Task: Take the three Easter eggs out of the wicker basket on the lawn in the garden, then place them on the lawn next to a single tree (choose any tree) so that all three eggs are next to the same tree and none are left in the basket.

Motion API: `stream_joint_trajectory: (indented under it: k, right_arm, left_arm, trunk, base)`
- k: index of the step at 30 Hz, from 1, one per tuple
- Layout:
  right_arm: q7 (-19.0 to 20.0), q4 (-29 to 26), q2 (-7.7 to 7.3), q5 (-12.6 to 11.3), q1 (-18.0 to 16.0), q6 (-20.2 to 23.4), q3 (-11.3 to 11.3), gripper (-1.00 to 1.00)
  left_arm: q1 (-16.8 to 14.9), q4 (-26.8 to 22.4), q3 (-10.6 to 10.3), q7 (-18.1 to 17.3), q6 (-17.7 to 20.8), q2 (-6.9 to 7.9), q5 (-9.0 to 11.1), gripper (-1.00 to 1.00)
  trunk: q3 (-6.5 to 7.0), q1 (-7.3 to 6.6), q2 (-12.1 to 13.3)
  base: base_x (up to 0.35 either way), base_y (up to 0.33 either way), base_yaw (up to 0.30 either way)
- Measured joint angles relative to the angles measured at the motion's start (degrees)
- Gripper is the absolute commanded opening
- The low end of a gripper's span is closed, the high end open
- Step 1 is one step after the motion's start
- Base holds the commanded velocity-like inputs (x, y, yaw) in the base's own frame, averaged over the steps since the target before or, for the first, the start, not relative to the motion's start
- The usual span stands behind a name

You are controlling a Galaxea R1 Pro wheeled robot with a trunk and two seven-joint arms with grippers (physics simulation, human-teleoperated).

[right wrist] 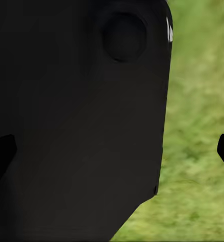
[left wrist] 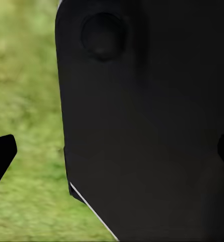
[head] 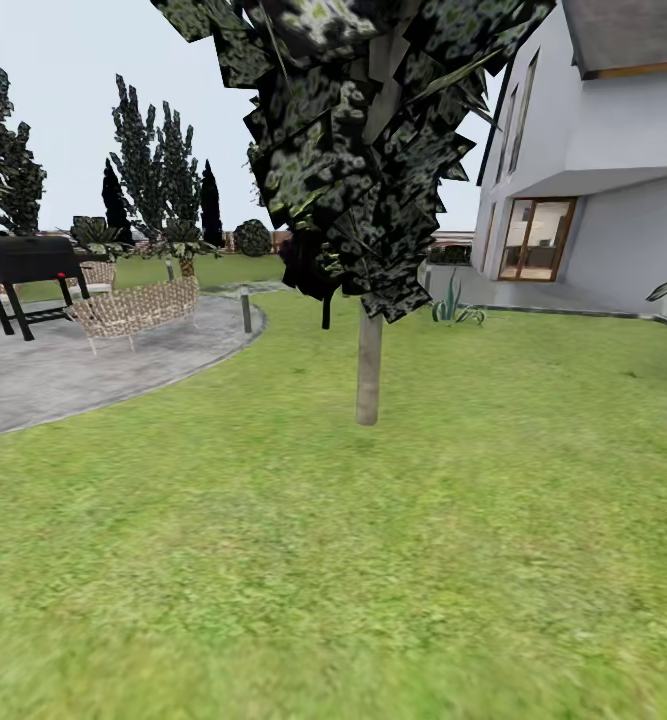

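From the head view, the tree (head: 369, 360) stood upright on the lawn (head: 373, 560) just ahead, its pale trunk vertical, long axis straight up, dark speckled foliage spreading overhead. To the left lay a grey paved patio (head: 63, 370) with a wicker sofa (head: 138, 308) and a black grill (head: 28, 262); a white house (head: 593, 190) rose at the right. The eggs and the wicker basket lay somewhere beyond what this view took in.

In the left wrist view, the left gripper (left wrist: 112, 151) showed two dark fingertips set wide apart at opposite edges, nothing between them; a large dark body, probably part of the robot itself, blocked most of the frame, with blurred grass beside it.

In the right wrist view, the right gripper (right wrist: 112, 151) looked the same: fingertips spread wide, empty, a dark mass across the middle and grass at the side.

With both hands empty, the task seemed barely begun. The risk from here was driving on toward this trunk and clipping it with the base, or losing track of which tree was chosen once the basket was found, so that eggs ended up by different trees.
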Motion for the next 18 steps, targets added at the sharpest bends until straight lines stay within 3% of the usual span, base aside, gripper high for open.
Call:
stream_joint_trajectory:
  k: [2, 18]
  right_arm:
    - [0.3, 0.0, -0.64, -0.1, 0.1, -0.1, -0.2, 1.0]
    - [0.3, 0.1, -0.66, -0.1, 0.1, -0.1, -0.1, 1.0]
  left_arm:
    - [-0.2, -0.6, -0.2, -0.1, 0.3, 0.55, -0.1, 1.0]
    - [-0.2, -0.6, -0.3, -0.1, 0.4, 0.55, -0.2, 1.0]
  trunk:
    - [0.02, 0.0, 0.0]
    - [0.02, 0.0, 0.0]
  base:
    - [0.0, 0.0, 0.0]
    - [0.0, 0.0, 0.0]
